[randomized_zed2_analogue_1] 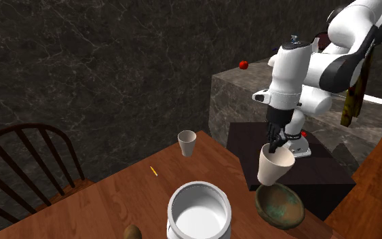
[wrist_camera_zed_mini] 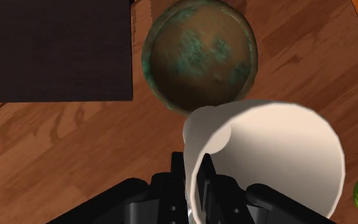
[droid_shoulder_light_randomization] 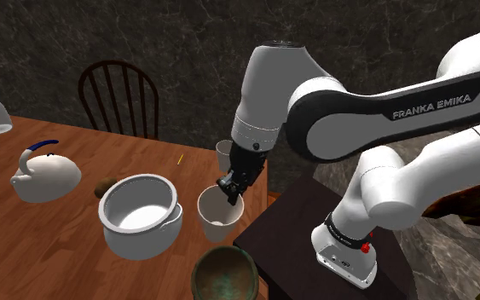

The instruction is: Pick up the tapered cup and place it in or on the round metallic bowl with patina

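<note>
A white tapered cup (droid_shoulder_light_randomization: 219, 215) (randomized_zed2_analogue_1: 275, 166) hangs from my black gripper (droid_shoulder_light_randomization: 232, 189) (randomized_zed2_analogue_1: 275, 146), which is shut on its rim, one finger inside and one outside. In the wrist view the cup (wrist_camera_zed_mini: 279, 159) tilts away from the gripper (wrist_camera_zed_mini: 195, 184), and its mouth overlaps the near edge of the bowl. The round bowl (wrist_camera_zed_mini: 199, 57) is brown with green patina. It sits at the table's edge by the stand (droid_shoulder_light_randomization: 225, 277) (randomized_zed2_analogue_1: 279, 206), just below and beside the held cup.
A white pot (droid_shoulder_light_randomization: 140, 213) (randomized_zed2_analogue_1: 198, 210) stands close beside the cup. A smaller white cup (droid_shoulder_light_randomization: 224, 155) (randomized_zed2_analogue_1: 187, 142), a white kettle (droid_shoulder_light_randomization: 46, 177) and a thin yellow stick (droid_shoulder_light_randomization: 179, 158) lie further off. A wooden chair (droid_shoulder_light_randomization: 118, 98) stands behind the table. The dark stand (wrist_camera_zed_mini: 56, 51) adjoins the bowl.
</note>
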